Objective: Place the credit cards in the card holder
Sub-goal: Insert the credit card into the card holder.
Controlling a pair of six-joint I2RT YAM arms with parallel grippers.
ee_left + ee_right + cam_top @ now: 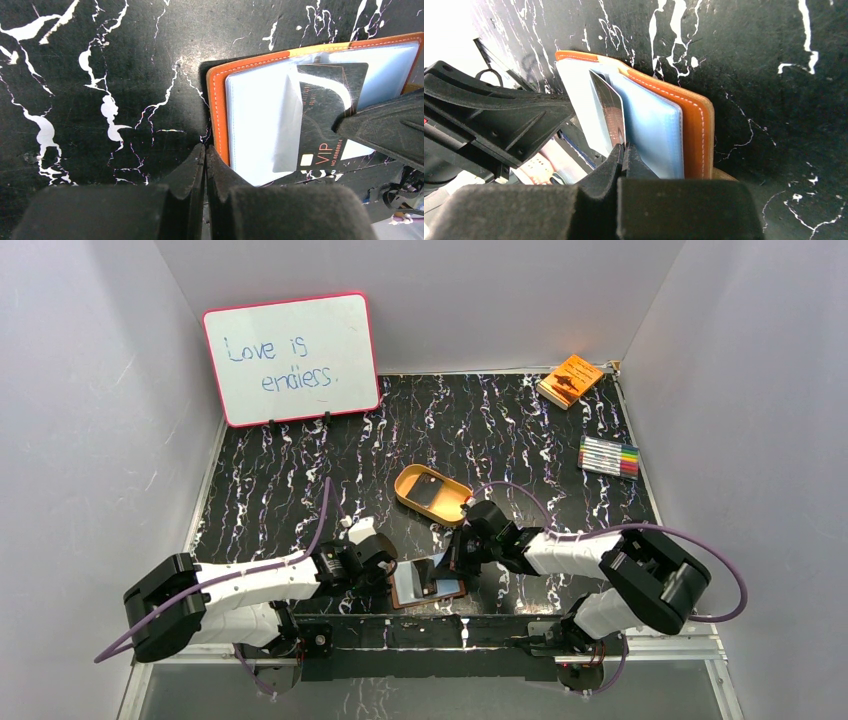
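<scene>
We see the card holder (415, 585) lying open at the middle of the table's (300, 490) near edge, between the two arms, its clear sleeves facing up inside an orange-brown stitched border (220, 110); the left claw (388, 568) sits at the holder's left side, clenched, its tips (205, 152) pressed together right against the stitched edge; we cannot tell whether any leather is caught between them. The right claw (452, 562) comes in from the other side, clenched on the edge of the black card (611, 110); that card (325, 100), marked VIP, lies partly among the clear sleeves and partly sticking out. Toward the table's centre we find a tan oval tray (405, 485) with a dark flat piece in it; a whiteboard (290, 358) stands at the far left corner, an orange booklet (570, 380) at the far right corner, a pack of markers (610, 456) along the right edge.
</scene>
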